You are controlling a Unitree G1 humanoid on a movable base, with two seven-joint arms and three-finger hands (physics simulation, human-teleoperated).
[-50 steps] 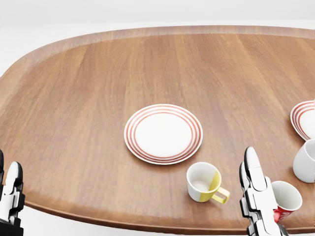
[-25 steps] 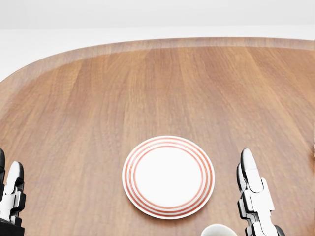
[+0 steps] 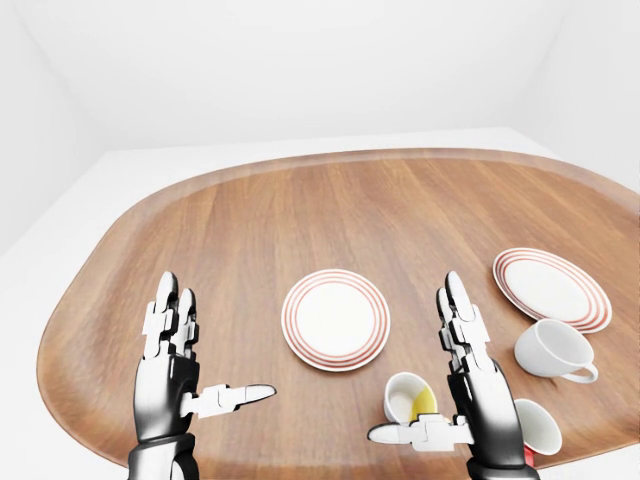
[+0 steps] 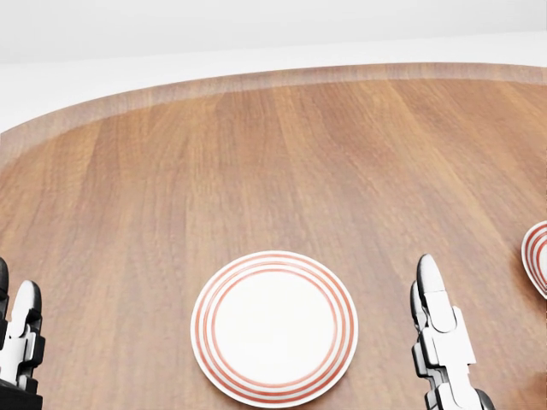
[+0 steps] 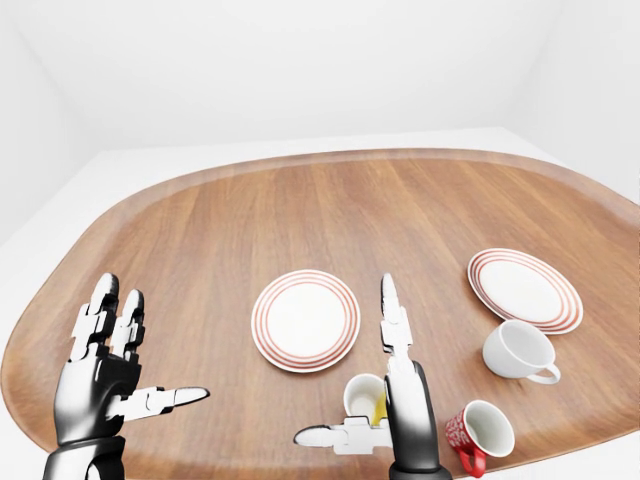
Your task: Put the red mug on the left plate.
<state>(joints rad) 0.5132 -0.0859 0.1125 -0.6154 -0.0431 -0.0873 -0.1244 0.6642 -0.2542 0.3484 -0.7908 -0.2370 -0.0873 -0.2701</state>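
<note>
My left hand (image 3: 175, 375) is raised at the lower left of the left-eye view, fingers spread, empty. My right hand (image 3: 470, 385) is raised at the lower right, fingers extended, thumb out sideways, gripping nothing. The red mug (image 5: 478, 432) lies tilted at the bottom right of the right-eye view, just right of that hand. The left plate (image 3: 336, 319) sits at frame centre on the wooden table (image 3: 300, 220). 1 yellow mug (image 3: 407, 397), 1 white mug (image 5: 515, 351) and a second plate (image 5: 524, 288) occupy the right side.
</note>
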